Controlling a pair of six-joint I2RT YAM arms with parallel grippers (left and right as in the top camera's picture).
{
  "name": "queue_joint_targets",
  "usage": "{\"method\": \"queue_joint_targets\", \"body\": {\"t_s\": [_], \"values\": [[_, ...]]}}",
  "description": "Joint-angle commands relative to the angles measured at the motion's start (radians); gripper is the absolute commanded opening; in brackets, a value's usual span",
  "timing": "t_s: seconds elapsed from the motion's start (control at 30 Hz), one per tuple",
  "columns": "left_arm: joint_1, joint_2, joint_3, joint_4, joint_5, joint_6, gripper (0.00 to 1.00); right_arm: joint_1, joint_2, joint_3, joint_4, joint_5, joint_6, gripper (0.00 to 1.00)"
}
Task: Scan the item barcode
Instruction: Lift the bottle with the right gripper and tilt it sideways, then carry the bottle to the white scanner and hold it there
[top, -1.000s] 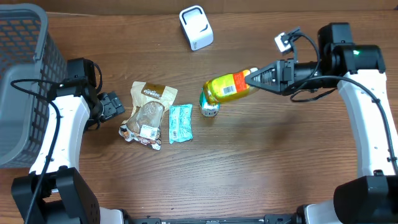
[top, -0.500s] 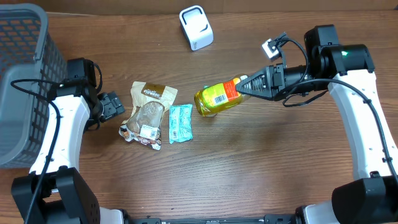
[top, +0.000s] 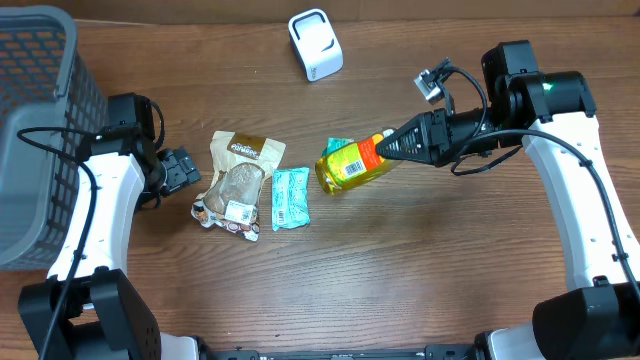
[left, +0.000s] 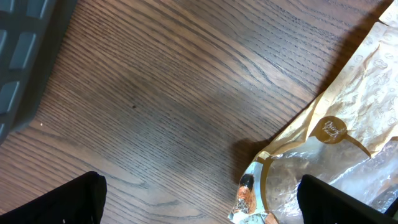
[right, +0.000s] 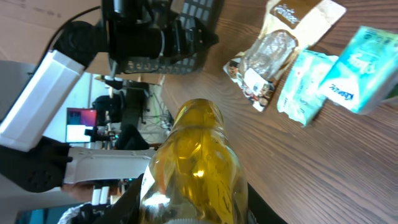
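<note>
A yellow bottle (top: 350, 165) with an orange label hangs on its side above the table's middle, its white label patch facing up. My right gripper (top: 388, 146) is shut on its cap end. In the right wrist view the bottle (right: 196, 155) fills the space between the dark fingers (right: 127, 199). A white scanner (top: 316, 44) stands at the back of the table, apart from the bottle. My left gripper (top: 185, 168) rests open at the left, beside a brown snack bag (top: 238, 180); its gap (left: 199, 205) holds nothing.
A teal packet (top: 290, 197) lies right of the snack bag. A small teal item (top: 338, 146) shows partly behind the bottle. A grey basket (top: 40, 130) stands at the far left edge.
My right gripper has carried the bottle leftward, over the small teal item, which is now mostly covered. The left arm has not moved.
</note>
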Motion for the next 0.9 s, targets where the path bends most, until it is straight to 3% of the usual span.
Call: {"method": "queue_joint_targets", "body": {"t_s": [0.0,0.67,0.8,0.83,0.87], "values": [[0.003,-0.020,-0.002,0.001,-0.009,-0.013,0.99,0.008,-0.021,0.025,-0.001,-0.015,-0.004,0.25],[0.003,-0.020,-0.002,0.001,-0.009,-0.013,1.00,0.138,-0.021,0.025,0.069,-0.010,-0.003,0.23],[0.003,-0.020,-0.002,0.001,-0.009,-0.013,1.00,0.143,-0.020,0.025,0.182,0.117,0.016,0.22],[0.003,-0.020,-0.002,0.001,-0.009,-0.013,1.00,0.143,-0.020,0.025,0.213,0.151,0.044,0.22],[0.003,-0.020,-0.002,0.001,-0.009,-0.013,1.00,0.143,-0.020,0.025,0.290,0.261,0.166,0.26]]}}
